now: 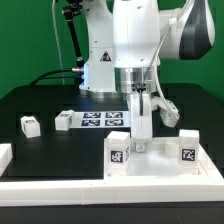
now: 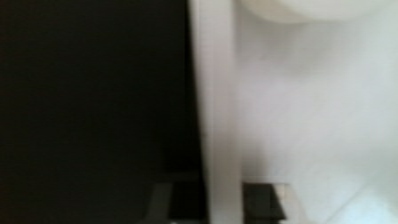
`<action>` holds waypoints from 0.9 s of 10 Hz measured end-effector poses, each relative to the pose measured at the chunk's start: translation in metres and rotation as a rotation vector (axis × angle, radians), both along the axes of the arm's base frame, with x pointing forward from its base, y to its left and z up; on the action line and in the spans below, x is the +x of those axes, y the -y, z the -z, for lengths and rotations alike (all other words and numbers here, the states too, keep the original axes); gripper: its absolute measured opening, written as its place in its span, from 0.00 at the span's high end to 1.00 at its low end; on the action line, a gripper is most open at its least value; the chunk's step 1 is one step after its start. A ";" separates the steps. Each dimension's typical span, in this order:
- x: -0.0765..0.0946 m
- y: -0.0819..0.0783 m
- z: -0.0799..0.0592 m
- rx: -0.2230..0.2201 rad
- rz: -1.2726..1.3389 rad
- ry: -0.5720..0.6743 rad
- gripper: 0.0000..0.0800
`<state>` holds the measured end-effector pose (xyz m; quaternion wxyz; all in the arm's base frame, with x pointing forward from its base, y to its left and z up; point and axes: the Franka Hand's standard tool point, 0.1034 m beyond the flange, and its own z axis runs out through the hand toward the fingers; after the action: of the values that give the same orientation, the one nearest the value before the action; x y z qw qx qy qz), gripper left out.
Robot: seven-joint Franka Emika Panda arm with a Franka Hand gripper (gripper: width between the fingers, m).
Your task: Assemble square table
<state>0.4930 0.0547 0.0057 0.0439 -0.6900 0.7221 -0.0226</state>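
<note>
The white square tabletop [image 1: 155,165] lies at the front of the black table. Two tagged legs [image 1: 118,152] [image 1: 187,150] stand upright on its near corners. My gripper [image 1: 143,133] reaches straight down onto the tabletop's far rim. In the wrist view the white rim [image 2: 217,100] runs between my two dark fingers [image 2: 183,203], which are still closing, so my gripper [image 2: 224,203] is not yet shut on it. The tabletop's inner face [image 2: 311,110] fills one side of that view, with a round socket [image 2: 302,8] at its edge. Two loose legs [image 1: 30,125] [image 1: 64,120] lie to the exterior view's left.
The marker board [image 1: 103,120] lies flat behind the tabletop, near the robot's base [image 1: 100,70]. Another small white part [image 1: 166,112] lies just to the exterior view's right of my gripper. White border rails [image 1: 60,186] run along the table's front and left edges.
</note>
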 end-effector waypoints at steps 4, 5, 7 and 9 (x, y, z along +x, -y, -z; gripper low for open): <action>0.000 0.000 0.000 0.000 -0.001 0.000 0.93; 0.000 0.000 0.000 0.000 -0.001 0.000 0.93; 0.000 0.000 0.000 0.000 -0.001 0.000 0.93; -0.001 0.003 0.000 -0.011 -0.026 0.008 0.93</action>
<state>0.4915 0.0522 0.0057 0.0433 -0.6995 0.7127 -0.0289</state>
